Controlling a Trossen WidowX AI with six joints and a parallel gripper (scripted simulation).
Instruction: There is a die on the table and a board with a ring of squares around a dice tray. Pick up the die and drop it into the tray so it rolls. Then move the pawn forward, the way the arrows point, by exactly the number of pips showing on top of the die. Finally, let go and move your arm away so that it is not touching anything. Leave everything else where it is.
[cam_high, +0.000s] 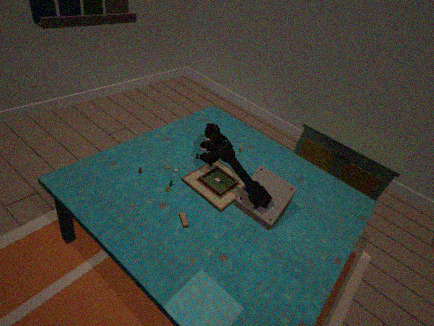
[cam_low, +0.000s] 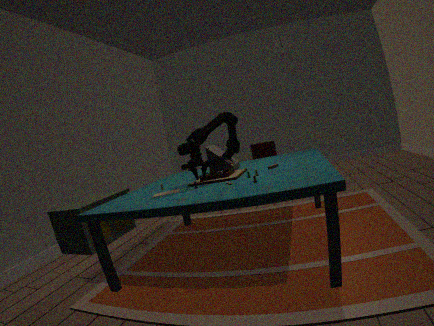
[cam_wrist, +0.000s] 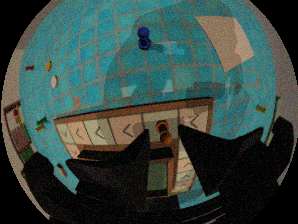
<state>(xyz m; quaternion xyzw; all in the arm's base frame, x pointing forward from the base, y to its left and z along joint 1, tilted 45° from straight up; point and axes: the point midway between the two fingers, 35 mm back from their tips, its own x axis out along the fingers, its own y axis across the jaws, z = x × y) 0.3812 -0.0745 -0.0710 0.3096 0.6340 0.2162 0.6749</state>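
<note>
Die (cam_high: 218, 178) pips too small to read; board (cam_wrist: 127, 129) partly behind gripper (cam_wrist: 161, 151).

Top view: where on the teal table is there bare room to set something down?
The teal table looks bare along its near half, between the small wooden block and the pale square patch. Crowded: around the square wooden board and the grey base plate.

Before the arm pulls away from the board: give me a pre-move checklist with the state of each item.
1. Die lies in the tray: ok.
2. Top pips readable: cannot tell, too blurred.
3. Pawn stands on an arrow square of the board: ok.
4. Pawn on the correct square for the count: cannot tell.
5. Gripper open: ok.
6. Fingers apart from the pawn: cannot tell; it sits right between them in the wrist view.
</note>
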